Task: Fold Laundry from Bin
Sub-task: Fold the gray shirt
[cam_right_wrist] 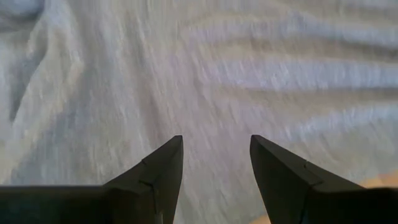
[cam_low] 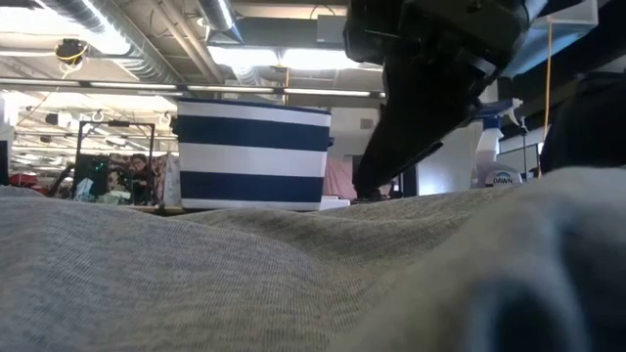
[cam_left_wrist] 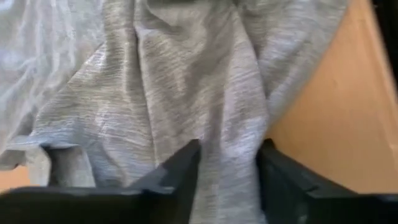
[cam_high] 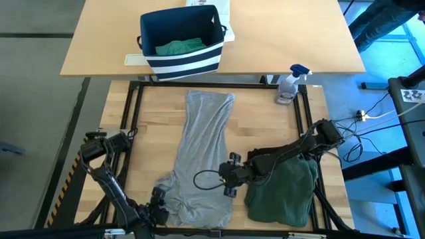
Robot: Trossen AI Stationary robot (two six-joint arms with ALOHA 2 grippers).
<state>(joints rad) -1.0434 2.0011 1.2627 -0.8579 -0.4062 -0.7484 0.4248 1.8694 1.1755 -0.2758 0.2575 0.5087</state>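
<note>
while the left gripper [cam_left_wrist: 227,180] is sitting at the near left corner of the light grey garment [cam_high: 202,156], its fingers are straddling a ridge of the cloth, and i cannot tell whether they are pinching it yet. the right gripper [cam_right_wrist: 214,177] is hovering over the garment's near right edge with its fingers spread and nothing between them.

the risk i am seeing: the near end is lying bunched and wrinkled, so the left gripper may be catching several layers or only a loose fold, and a lift could be dragging the garment askew or dropping it.

the grey garment is lying lengthwise, its long axis running near to far, narrow far end pointing toward the bin [cam_high: 180,41]. a dark green garment [cam_high: 285,189] is lying just right of it.
</note>
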